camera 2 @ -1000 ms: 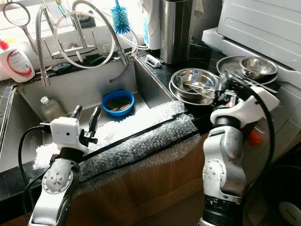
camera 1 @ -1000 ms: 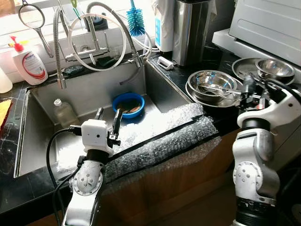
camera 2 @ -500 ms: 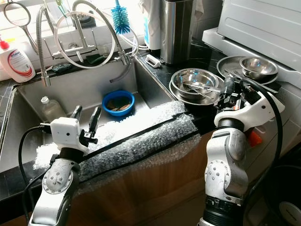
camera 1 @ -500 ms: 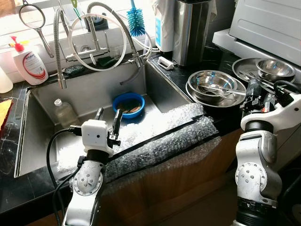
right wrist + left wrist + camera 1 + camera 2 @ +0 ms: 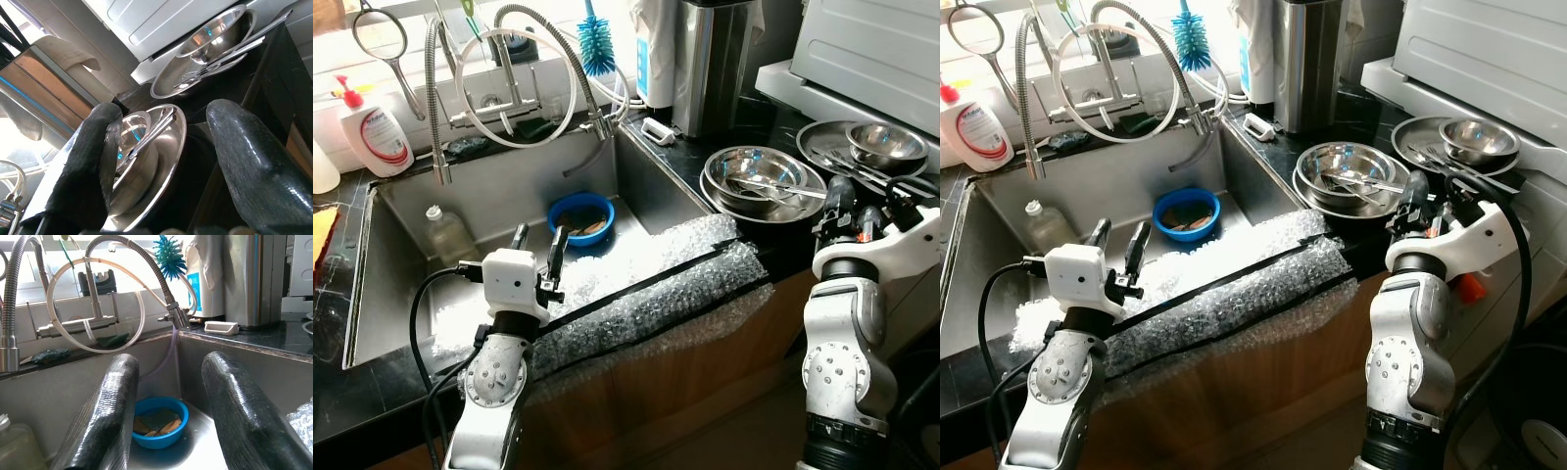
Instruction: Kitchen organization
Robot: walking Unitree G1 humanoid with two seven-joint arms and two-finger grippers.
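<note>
Left eye view: two grippers are raised, both with fingers spread and empty. The left gripper [image 5: 536, 251] hovers over the sink's [image 5: 401, 211] front edge, by bubble wrap [image 5: 646, 284]. The right gripper [image 5: 854, 209] hangs at the counter's [image 5: 680, 157] front edge, beside stacked steel bowls [image 5: 759, 181]. One blue bowl [image 5: 579, 218] sits in the sink; a further steel bowl [image 5: 884, 142] rests behind.

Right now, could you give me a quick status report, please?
Left gripper open over the sink, empty. Right gripper open, empty, at the counter edge beside the steel bowls. Nothing blocking them.
</note>
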